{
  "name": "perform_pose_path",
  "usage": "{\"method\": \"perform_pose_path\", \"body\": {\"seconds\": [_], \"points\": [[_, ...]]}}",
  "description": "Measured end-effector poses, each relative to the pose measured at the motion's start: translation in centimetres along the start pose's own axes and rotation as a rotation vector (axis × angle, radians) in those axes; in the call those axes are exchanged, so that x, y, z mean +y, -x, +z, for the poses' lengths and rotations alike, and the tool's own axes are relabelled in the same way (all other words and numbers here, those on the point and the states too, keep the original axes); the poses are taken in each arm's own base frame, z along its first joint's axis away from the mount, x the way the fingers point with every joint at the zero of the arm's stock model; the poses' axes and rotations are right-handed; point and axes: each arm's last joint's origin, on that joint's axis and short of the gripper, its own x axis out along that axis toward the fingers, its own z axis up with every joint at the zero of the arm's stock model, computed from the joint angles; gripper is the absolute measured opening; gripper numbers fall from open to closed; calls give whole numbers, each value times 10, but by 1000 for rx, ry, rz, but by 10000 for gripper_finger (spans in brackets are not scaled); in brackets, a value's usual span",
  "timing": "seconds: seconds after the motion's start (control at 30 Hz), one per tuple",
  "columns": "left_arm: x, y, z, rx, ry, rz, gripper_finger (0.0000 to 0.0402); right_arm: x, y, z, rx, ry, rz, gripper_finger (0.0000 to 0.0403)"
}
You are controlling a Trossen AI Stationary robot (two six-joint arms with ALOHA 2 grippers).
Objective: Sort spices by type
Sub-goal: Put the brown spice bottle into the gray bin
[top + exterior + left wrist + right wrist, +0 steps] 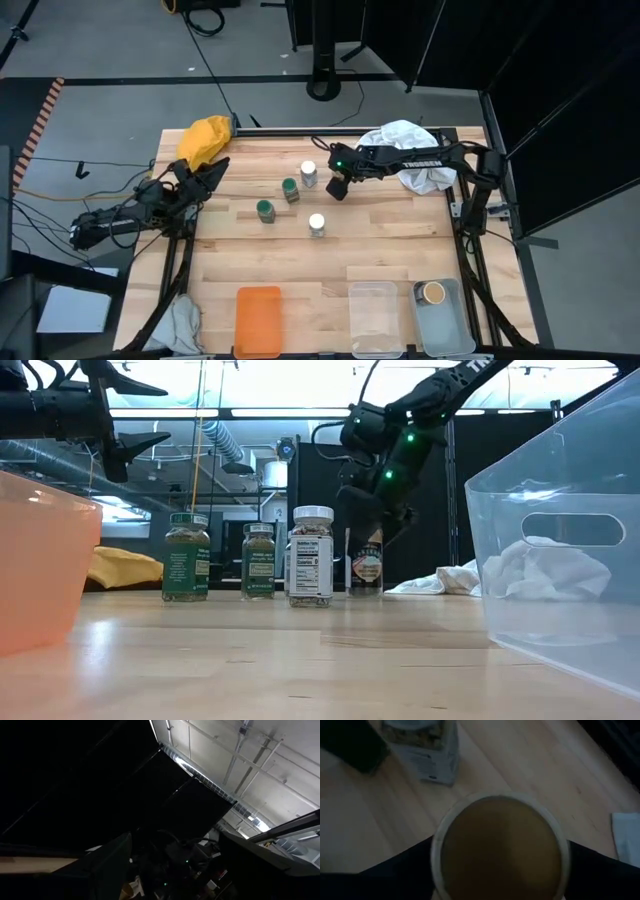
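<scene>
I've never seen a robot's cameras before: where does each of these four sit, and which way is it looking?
High view: above the table, straight down; both arms, right end effector by the jars.
Low view: tabletop height, looking across; arms enter from above, green-lidded jar in front.
Left wrist view: on the raised left arm, facing the ceiling; its own two dark gripper fingers show.
Right wrist view: on the right arm, straight down on a tan-lidded jar.
Shared: the white-lidded jar shows in high and low views.

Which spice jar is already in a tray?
The tan-lidded cylindrical jar standing in the grey rectangular tray; the green-lidded and white-lidded jars stand on the wooden table.
</scene>
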Motion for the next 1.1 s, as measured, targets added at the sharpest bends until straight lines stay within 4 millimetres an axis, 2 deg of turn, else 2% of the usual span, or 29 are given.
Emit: {"method": "perform_pose_path", "body": {"seconds": [0.13,0.37,0.5,0.67,0.8,0.93,1.1], "points": [[0,0,0,0,0,1,305,0,-2,0,-2,-16,-12,285],[0,0,0,1,-1,1,305,0,-1,0,-4,-50,-11,285],[0,0,0,1,-1,1,305,1,15,4,-38,-74,5,285],[0,0,0,1,-1,1,305,-2,57,17,-140,-83,40,285],[0,0,0,1,-1,1,305,-9,107,19,-246,-110,67,285],[0,0,0,1,-1,1,305,-13,163,4,-314,-143,97,285],[0,0,0,3,-2,2,305,-10,226,-30,-337,-215,211,285]]}}
